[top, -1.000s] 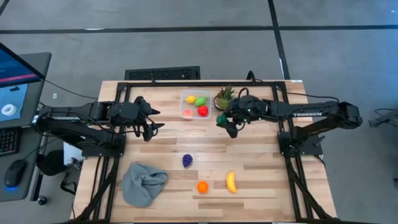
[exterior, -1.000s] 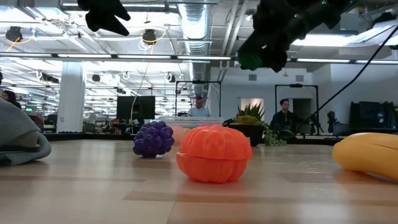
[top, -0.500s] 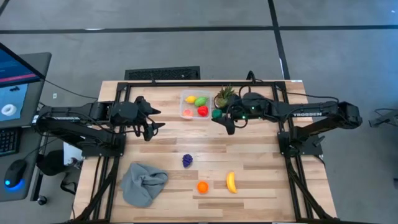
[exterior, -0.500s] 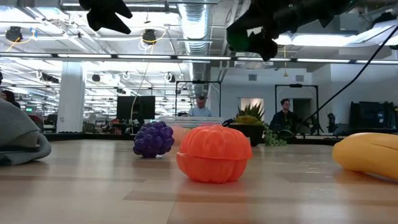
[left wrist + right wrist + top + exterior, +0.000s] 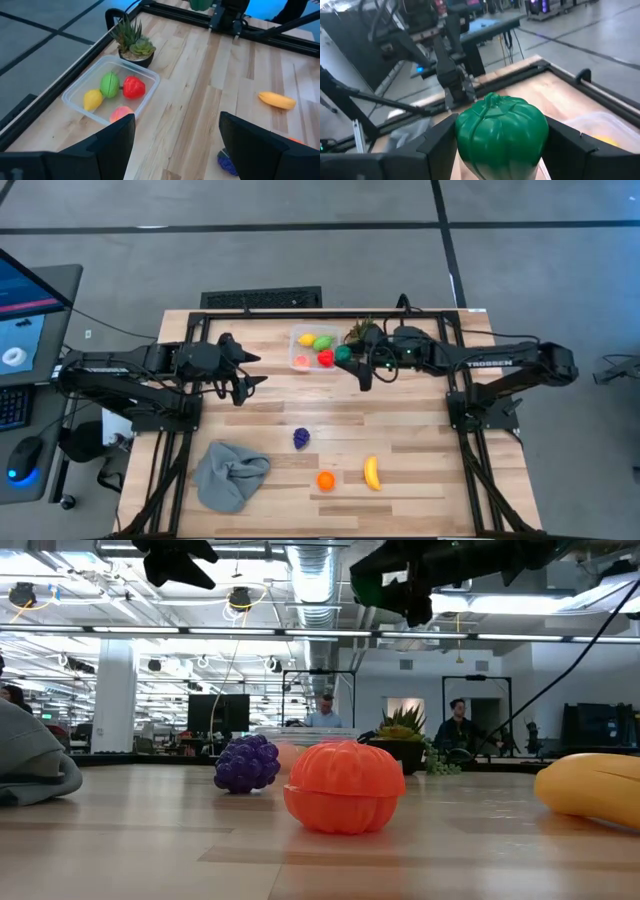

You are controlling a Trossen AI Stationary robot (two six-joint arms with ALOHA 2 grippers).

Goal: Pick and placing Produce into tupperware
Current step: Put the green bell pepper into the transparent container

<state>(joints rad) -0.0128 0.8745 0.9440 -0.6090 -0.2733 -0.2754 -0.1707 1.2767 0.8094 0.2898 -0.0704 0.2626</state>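
An orange pumpkin-shaped toy sits at the centre of the wooden bench, with a purple bunch of grapes just behind it to the left and a yellow banana at the right edge. A grey cloth lies at far left. A potted plant stands farther back. Overhead, the right gripper carries a green item; the left gripper hangs at upper left. Three people are in the room beyond.
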